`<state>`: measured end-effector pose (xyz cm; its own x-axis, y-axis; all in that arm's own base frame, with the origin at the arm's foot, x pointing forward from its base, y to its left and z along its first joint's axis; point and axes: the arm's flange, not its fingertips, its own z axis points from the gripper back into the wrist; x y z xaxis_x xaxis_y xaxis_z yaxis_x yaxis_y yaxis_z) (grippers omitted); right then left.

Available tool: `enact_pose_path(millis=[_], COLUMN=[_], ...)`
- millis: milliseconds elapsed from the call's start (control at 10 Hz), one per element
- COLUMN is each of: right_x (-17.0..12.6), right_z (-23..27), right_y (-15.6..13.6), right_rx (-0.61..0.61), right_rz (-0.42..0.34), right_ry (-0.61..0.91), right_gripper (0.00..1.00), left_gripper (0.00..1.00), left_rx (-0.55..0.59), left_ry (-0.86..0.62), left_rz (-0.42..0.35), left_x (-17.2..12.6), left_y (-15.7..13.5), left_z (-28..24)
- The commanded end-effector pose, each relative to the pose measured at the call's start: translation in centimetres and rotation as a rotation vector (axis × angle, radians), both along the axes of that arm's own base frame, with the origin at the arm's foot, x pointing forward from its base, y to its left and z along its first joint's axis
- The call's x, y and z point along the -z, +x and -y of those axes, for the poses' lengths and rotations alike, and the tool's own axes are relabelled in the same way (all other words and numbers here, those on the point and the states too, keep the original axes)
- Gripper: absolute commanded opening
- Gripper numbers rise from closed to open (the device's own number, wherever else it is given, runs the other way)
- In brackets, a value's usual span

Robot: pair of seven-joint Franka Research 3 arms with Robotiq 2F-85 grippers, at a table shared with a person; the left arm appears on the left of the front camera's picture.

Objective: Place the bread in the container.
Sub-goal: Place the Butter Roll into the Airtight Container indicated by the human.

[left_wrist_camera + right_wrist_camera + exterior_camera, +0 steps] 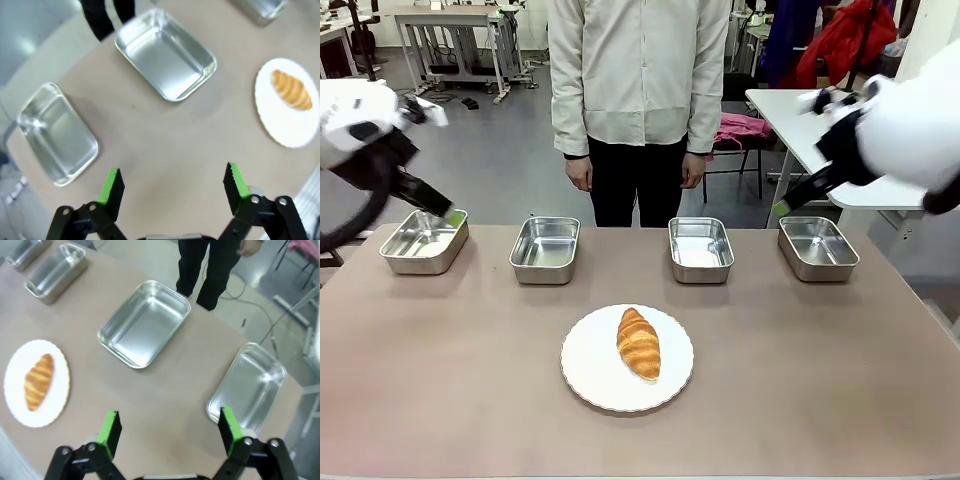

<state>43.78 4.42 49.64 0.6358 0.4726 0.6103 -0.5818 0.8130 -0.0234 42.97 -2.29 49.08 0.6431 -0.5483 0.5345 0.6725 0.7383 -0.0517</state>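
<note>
In the front view the left claw (450, 213) hung near the left end pan (424, 241) and the right claw (780, 208) near the right end pan (817, 247). The bread (638, 343) lay on a white plate (585, 375) mid-worktop (440, 400), well apart from both claws and between them. In the left wrist view the left claw (175, 182) stood spread wide and empty, with the bread (292, 90) ahead and off to its side. In the right wrist view the right claw (170, 427) was likewise wide and empty, with the bread (39, 381) far to its other side. Whichever claw reached would probably do best to straddle the bread's narrow middle and close gently, since the pastry would likely crush.
</note>
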Motion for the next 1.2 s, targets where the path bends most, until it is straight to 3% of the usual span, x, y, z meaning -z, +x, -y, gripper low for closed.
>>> enact_pose_path(millis=[0, 100, 400, 500, 600, 900, 1100], right_x=[-0.4, -1.1, -1.2, -2.1, -2.1, -1.8, -2.8], right_z=[6.1, 9.6, 13.7, 12.7, 12.7, 13.0, 15.5], right_y=[1.6, 1.5, 1.1, 0.0, 0.0, 0.1, 0.7], right_rx=[-0.075, -0.184, -0.245, -0.162, -0.162, -0.177, -0.19], right_rz=[0.026, 0.099, 0.172, 0.133, 0.133, 0.136, 0.156], right_ry=[0.062, 0.102, 0.177, 0.082, 0.082, 0.081, 0.118], right_gripper=[1.0, 1.0, 1.0, 1.0, 1.0, 1.0, 1.0], left_gripper=[1.0, 1.0, 1.0, 1.0, 1.0, 1.0, 1.0], left_rx=[0.172, 0.251, 0.29, 0.284, 0.273, 0.268, 0.213], left_ry=[-0.06, -0.11, -0.158, -0.101, -0.133, -0.114, -0.237], left_rz=[0.006, 0.049, 0.158, 0.15, 0.141, 0.134, 0.22], left_x=[-0.1, -0.6, 0.0, 0.3, -0.7, 0.1, -1.7], left_y=[2.2, 3.0, 3.5, 2.8, 2.0, 2.3, 0.1], left_z=[-4.6, -8.8, -13.5, -12.7, -13.7, -13.9, -16.2])
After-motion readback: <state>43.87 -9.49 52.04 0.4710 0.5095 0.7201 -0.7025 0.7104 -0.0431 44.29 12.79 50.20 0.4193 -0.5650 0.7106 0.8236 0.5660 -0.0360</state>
